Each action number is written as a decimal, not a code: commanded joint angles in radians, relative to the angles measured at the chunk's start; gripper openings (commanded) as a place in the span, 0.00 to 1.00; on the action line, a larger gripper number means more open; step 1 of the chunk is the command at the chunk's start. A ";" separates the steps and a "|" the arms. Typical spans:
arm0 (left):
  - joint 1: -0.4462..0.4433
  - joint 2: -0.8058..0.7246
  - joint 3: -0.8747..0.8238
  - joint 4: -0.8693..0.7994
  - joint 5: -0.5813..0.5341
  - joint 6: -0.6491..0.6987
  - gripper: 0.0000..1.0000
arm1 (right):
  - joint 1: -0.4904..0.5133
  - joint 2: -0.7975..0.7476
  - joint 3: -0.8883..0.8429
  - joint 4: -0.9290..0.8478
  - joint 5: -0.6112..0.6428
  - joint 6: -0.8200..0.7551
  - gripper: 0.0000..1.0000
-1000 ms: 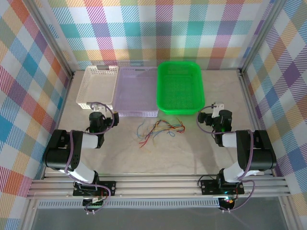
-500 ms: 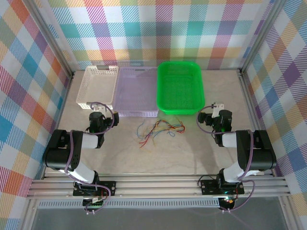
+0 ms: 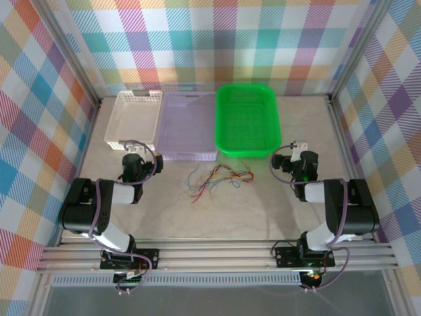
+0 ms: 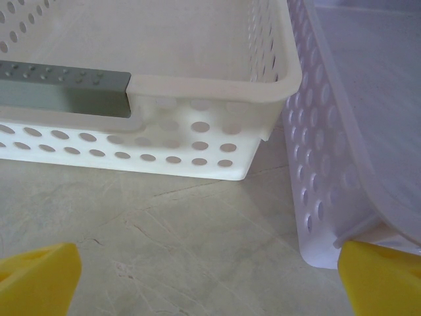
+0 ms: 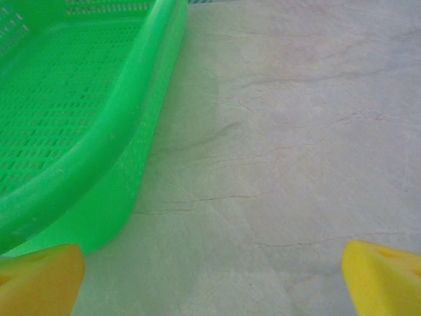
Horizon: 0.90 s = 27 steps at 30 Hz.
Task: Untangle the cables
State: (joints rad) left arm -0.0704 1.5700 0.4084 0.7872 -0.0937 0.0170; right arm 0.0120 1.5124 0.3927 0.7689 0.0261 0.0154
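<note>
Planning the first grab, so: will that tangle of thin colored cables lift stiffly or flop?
Probably floppy: the cables lie in loose curves, so lifted ends would likely droop. Being very thin, they look light. Strands cross, so pulling one may drag neighbours.

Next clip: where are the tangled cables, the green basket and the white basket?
cables (image 3: 219, 176): top external view, middle of the tangled bundle.
green basket (image 5: 141, 92): right wrist view, on its curved rim.
white basket (image 4: 210, 85): left wrist view, on its near rim.
</note>
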 commanded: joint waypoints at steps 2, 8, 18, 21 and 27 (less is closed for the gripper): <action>0.007 -0.005 0.013 0.017 0.015 0.012 1.00 | 0.000 -0.147 0.020 -0.074 0.039 0.015 1.00; 0.007 -0.005 0.013 0.017 0.014 0.012 1.00 | 0.008 -0.417 0.051 -0.317 0.058 0.074 1.00; 0.007 -0.004 0.013 0.017 0.014 0.011 1.00 | 0.020 -0.597 0.197 -0.658 -0.190 0.491 1.00; 0.007 -0.004 0.014 0.017 0.014 0.012 1.00 | 0.020 -0.635 0.192 -0.707 -0.236 0.626 1.00; 0.007 -0.005 0.014 0.017 0.014 0.012 1.00 | 0.074 -0.643 0.169 -0.735 -0.340 0.613 1.00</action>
State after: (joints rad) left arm -0.0704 1.5700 0.4084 0.7872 -0.0937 0.0170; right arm 0.0612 0.8707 0.5610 0.1150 -0.2352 0.5709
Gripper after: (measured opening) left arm 0.998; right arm 0.996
